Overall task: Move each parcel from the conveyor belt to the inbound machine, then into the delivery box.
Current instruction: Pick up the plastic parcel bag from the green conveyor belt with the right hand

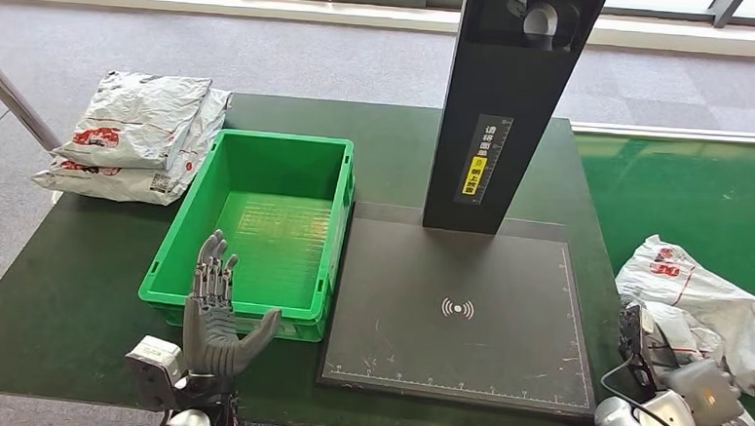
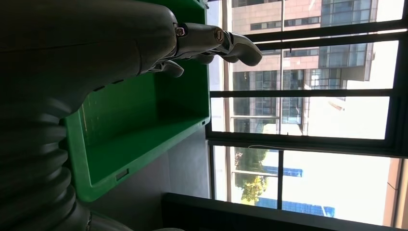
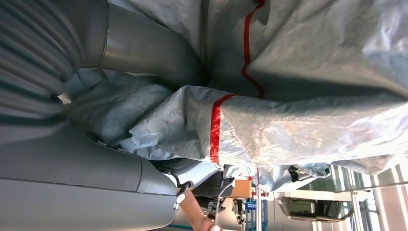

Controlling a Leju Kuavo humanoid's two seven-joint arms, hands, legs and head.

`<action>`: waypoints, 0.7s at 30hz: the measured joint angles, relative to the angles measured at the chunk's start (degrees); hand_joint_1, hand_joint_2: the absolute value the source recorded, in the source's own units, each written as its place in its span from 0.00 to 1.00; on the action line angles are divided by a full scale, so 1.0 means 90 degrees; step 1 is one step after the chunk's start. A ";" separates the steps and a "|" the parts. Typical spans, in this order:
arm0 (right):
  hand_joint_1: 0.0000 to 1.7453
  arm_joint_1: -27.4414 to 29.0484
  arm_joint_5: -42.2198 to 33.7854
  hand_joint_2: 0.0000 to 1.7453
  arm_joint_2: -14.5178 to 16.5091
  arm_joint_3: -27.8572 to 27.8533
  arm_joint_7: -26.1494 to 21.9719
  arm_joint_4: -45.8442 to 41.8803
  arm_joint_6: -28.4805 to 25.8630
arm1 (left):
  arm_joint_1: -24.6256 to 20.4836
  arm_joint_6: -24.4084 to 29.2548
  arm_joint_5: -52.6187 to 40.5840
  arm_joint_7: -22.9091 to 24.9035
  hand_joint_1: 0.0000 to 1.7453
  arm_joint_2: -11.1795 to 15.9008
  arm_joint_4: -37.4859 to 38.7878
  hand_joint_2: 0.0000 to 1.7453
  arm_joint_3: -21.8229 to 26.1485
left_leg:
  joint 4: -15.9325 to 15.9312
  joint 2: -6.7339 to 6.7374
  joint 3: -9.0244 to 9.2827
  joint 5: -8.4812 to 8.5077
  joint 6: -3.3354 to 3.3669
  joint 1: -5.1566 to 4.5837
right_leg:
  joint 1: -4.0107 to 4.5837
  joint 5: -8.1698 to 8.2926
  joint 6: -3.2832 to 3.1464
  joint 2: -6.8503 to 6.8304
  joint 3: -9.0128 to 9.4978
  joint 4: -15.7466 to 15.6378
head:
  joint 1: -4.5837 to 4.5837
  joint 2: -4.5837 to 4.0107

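A: Left hand (image 1: 217, 314)?
B: Raised, fingers apart, palm bare, at the near wall of the green delivery box (image 1: 326, 232); the box has nothing in it.

A: Right hand (image 3: 86, 159)?
B: Low at the right edge of the head view, on the conveyor belt (image 1: 686, 200). In the right wrist view a thick grey thumb and palm press into a silver-grey parcel (image 3: 298, 96) with red print, its crumpled film gathered between them: held.

A: Inbound machine (image 1: 461, 315)?
B: Dark scan plate with a white signal mark, just right of the box, touching it; a black post stands at its far edge.

A: Other stock?
B: Stacked parcels (image 1: 134, 137), far left corner of the dark table (image 1: 67, 285), beside the box.
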 joint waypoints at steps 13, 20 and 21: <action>1.00 0.0219 -0.4043 1.00 0.1199 -0.0900 -0.6701 -0.3130 0.0012 | 0.0035 0.0164 -0.0066 0.0000 0.00 -0.0043 -0.0095 1.00 0.0098 | -0.0001 -0.0020 -0.0002 0.0002 -0.0002 0.0008 | 0.0009 -0.0004 -0.0002 -0.0013 0.0003 0.0002 | 0.0000 0.0000; 1.00 0.1521 -0.7702 1.00 0.1639 0.1587 -0.6762 -0.5631 0.0042 | 0.0022 0.0186 0.0019 0.0000 0.00 -0.0043 -0.0027 1.00 0.0098 | -0.0001 0.0003 0.0000 -0.0006 -0.0007 0.0001 | 0.0000 -0.0010 0.0002 0.0015 -0.0010 0.0002 | 0.0001 0.0000; 1.00 0.1684 -0.7780 1.00 0.1695 0.1915 -0.6765 -0.6018 0.0038 | 0.0020 0.0188 0.0024 0.0000 0.00 -0.0043 -0.0017 1.00 0.0097 | -0.0001 0.0007 0.0000 -0.0008 -0.0008 0.0002 | 0.0001 -0.0010 0.0002 0.0019 -0.0011 0.0002 | 0.0000 0.0000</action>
